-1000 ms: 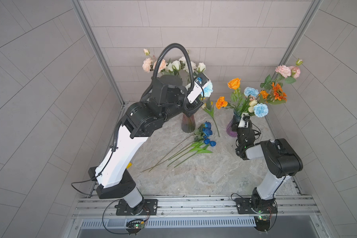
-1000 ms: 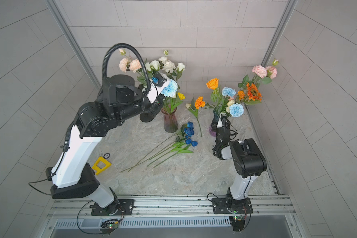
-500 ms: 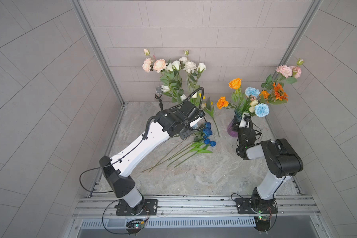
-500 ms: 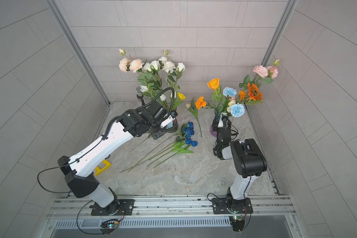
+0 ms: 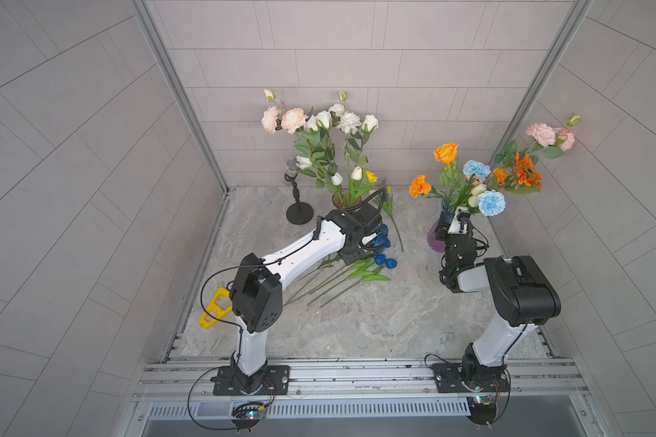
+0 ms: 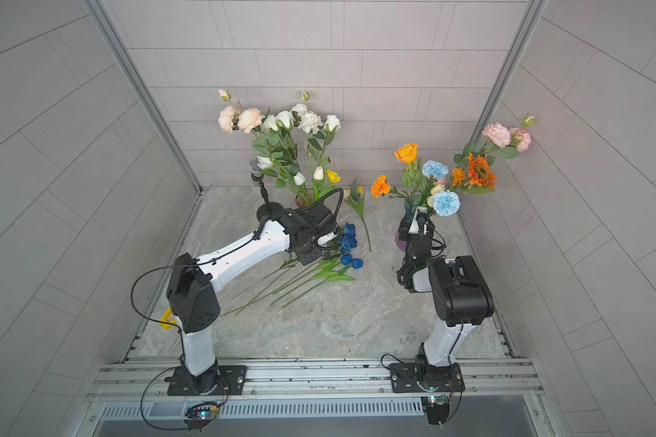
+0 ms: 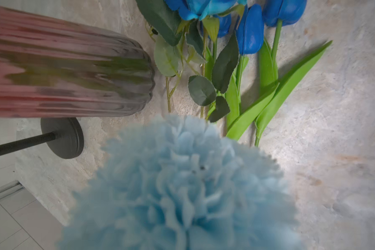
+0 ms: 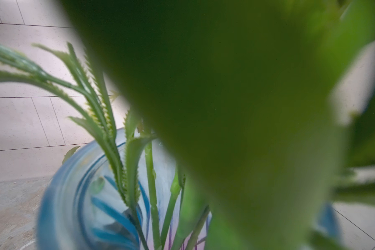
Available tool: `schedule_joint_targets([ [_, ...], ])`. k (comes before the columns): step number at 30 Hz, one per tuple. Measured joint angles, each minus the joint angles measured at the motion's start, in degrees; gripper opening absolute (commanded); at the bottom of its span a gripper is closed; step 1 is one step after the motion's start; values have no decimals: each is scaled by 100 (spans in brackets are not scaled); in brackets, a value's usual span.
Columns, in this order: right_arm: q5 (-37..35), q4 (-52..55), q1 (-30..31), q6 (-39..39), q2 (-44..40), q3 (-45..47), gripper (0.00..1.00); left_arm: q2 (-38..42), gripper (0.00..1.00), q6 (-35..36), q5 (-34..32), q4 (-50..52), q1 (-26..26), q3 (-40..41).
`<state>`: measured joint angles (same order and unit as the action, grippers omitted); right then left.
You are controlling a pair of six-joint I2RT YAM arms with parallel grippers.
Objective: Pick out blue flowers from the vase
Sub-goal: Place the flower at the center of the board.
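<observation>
My left gripper (image 6: 328, 239) is low over the table (image 5: 375, 325), just beside the pink vase (image 7: 63, 71). Its jaws are pinched tight on a carnation (image 7: 182, 190), whose pale blue head fills my left wrist view (my fingers are hidden behind it). Beyond it the dark blue tulips (image 7: 249, 30) and a rose (image 7: 199, 6) lie flat on the table, heads near the pink vase and stems running toward my left base. Two pale carnations (image 5: 491, 202) stand in the blue vase (image 5: 434, 242) among orange and pink blooms. My right gripper (image 5: 451, 223) sits at that vase's mouth, in among stems and leaves. A blurred leaf blocks my right wrist view, so I cannot tell how wide those jaws stand or whether they hold anything.
</observation>
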<state>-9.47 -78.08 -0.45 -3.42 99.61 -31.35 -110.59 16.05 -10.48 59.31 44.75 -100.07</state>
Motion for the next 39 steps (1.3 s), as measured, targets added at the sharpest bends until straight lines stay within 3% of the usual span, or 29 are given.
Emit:
schedule_joint_targets([
  [8, 4, -2, -74, 0, 0, 0, 66, -494, 53, 20, 57, -221, -39, -72],
  [10, 4, -2, -101, 0, 0, 0, 66, -507, 59, 2, 101, -247, -57, -72],
  [16, 7, -2, -151, 0, 0, 0, 66, -435, 65, -149, 361, -466, -105, -103],
  [20, 4, -2, -162, -7, 2, 2, 66, -293, 69, -496, 942, -861, -166, -531],
  [22, 7, -13, -177, -13, 0, 15, 66, -387, 69, -730, 1250, -979, -179, -1141],
  [25, 7, -24, -205, -26, 0, 22, 66, -970, 69, -1058, 1526, -1008, -175, -2721],
  [30, 7, -33, -234, -31, 0, 26, 66, -2564, 70, -1644, 1805, -968, -122, -5152],
  [39, 4, -94, -251, -55, 0, 72, 66, -3740, 74, -2380, 2100, -1508, -122, -4870],
])
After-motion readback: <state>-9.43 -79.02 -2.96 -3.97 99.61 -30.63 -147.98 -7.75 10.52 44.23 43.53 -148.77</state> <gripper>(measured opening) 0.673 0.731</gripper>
